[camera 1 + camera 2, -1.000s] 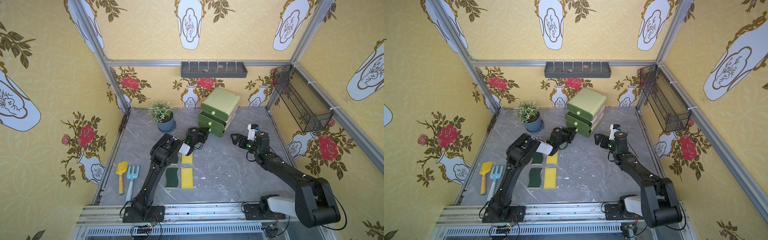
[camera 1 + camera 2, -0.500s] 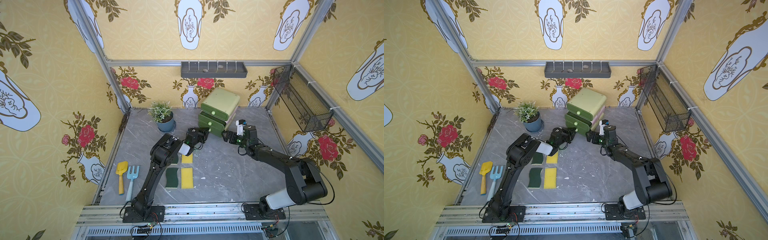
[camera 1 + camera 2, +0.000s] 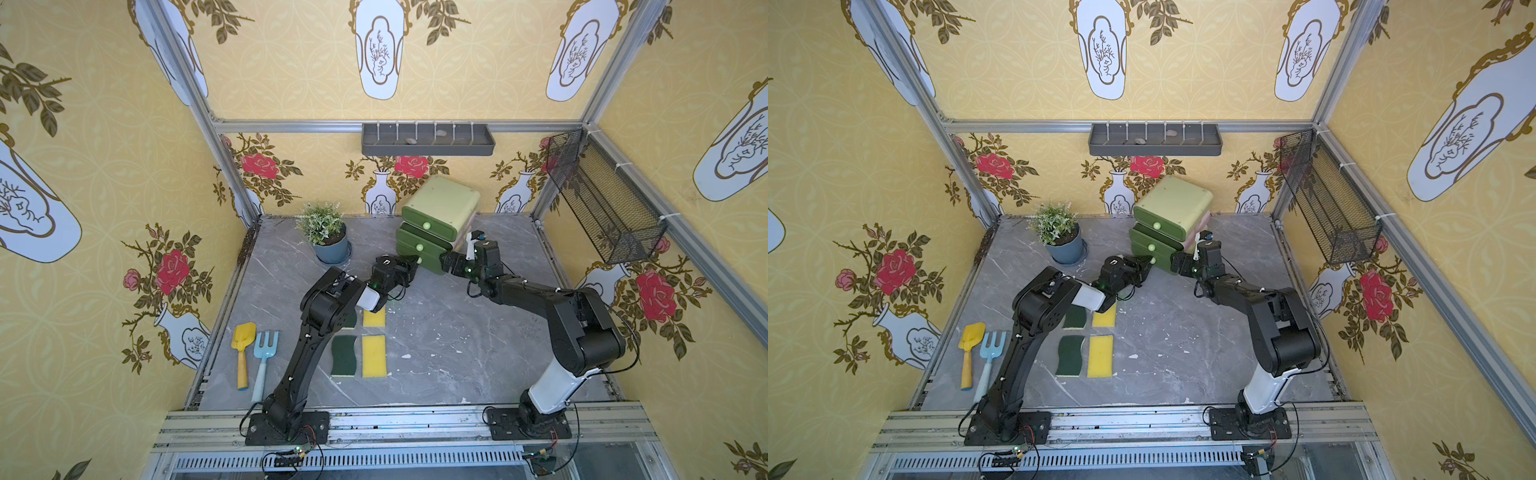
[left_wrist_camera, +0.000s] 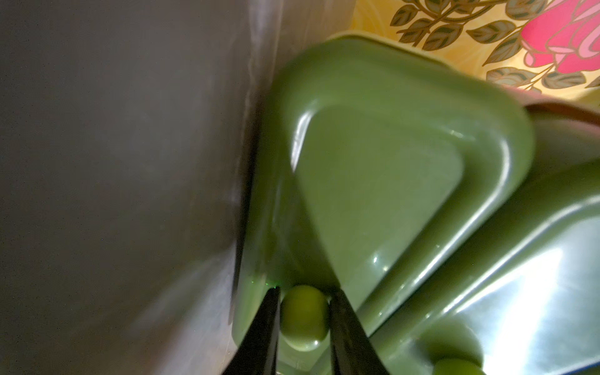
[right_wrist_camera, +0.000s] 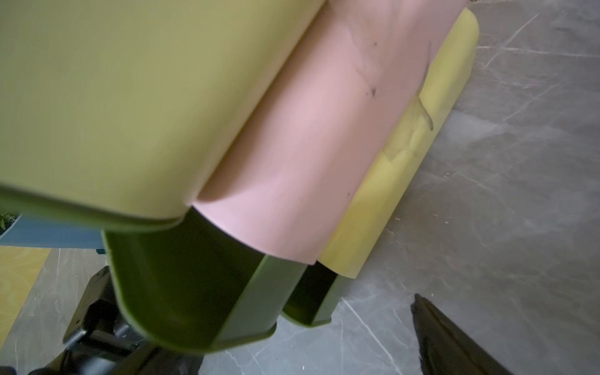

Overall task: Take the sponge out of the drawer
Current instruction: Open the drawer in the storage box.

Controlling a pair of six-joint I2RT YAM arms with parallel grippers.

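The left tool is clamped on the pale knob of the bottom drawer, while the right tool stands wide apart just beside the chest, holding nothing. The sponge is out of sight, presumably inside that drawer, which looks barely open. A good pull would run straight along the drawer's slide, level and slow, with the right tool braced on the chest's side so the chest does not drag across the tabletop.

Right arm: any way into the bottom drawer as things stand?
Probably not yet. The bottom drawer shows only a small gap on top; the left gripper is shut on its knob, and the right gripper sits open beside the cabinet.
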